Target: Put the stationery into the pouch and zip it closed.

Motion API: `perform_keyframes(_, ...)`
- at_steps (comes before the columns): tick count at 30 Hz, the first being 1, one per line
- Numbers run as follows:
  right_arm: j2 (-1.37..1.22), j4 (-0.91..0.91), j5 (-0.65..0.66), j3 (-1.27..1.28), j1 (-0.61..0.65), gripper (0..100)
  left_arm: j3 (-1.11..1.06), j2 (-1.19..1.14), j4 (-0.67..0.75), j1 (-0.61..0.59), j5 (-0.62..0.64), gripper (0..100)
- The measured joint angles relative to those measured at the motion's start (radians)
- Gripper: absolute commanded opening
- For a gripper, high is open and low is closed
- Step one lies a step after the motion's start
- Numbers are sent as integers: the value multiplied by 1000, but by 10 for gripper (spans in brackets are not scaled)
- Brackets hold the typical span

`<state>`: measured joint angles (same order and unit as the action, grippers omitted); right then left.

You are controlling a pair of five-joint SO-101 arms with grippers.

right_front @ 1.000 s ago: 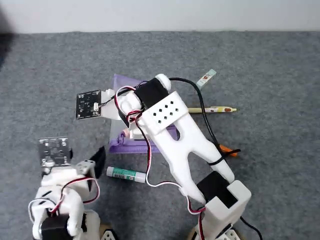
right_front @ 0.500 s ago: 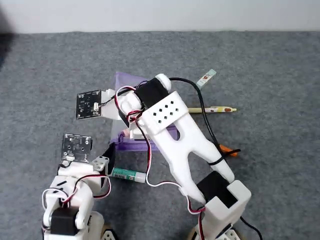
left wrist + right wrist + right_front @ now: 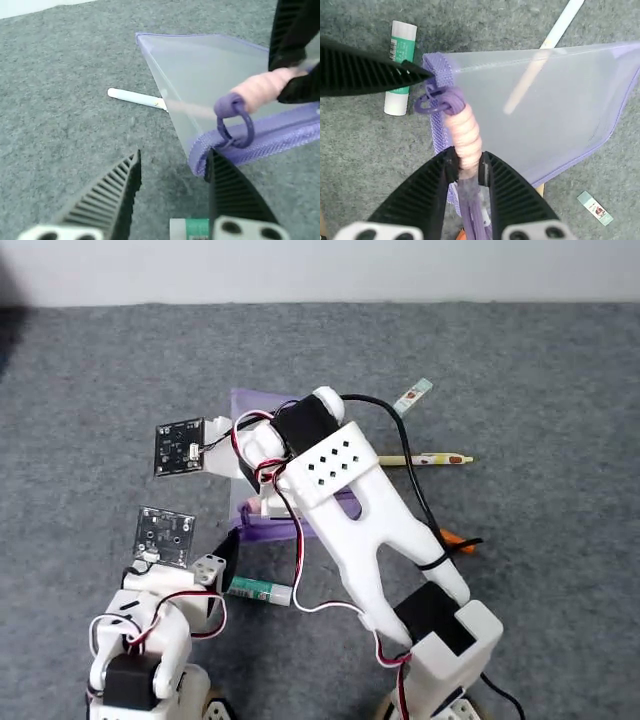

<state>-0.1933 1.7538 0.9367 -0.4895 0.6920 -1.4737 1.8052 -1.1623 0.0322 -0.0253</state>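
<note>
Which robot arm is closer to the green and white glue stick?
Left. The left gripper hangs open right beside the glue stick, by the pouch corner. The right gripper is farther off, clamped on the pouch's pink zipper pull.

We see a grey, felt-like tabletop (image 3: 540, 370) that carries nearly everything. A translucent purple pouch (image 3: 262, 531) is held up above it near the middle. A white pen (image 3: 132, 96) pokes out from under the pouch's side edge. Just beside the pouch's near edge lies a white-and-green glue stick (image 3: 260, 589), flat on its side. To the other side we find a pale pencil (image 3: 430, 459), beyond it a small pale rectangular piece (image 3: 412, 397), and nearer us a partly hidden orange object (image 3: 455, 538).
</note>
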Motion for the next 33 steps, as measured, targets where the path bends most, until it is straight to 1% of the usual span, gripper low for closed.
perform_keyframes(4,0,0,0,0,-11,9,0,0,-8,-3,-23,199)
perform_keyframes(16,0,0,0,0,-11,9,0,0,-12,-3,-25,199)
perform_keyframes(24,0,0,0,0,-11,9,-58,0,80,-3,-25,199)
perform_keyframes(28,0,0,0,0,-9,9,-63,0,91,-2,-25,198)
perform_keyframes(33,49,0,0,2,28,9,-75,0,94,-2,-20,198)
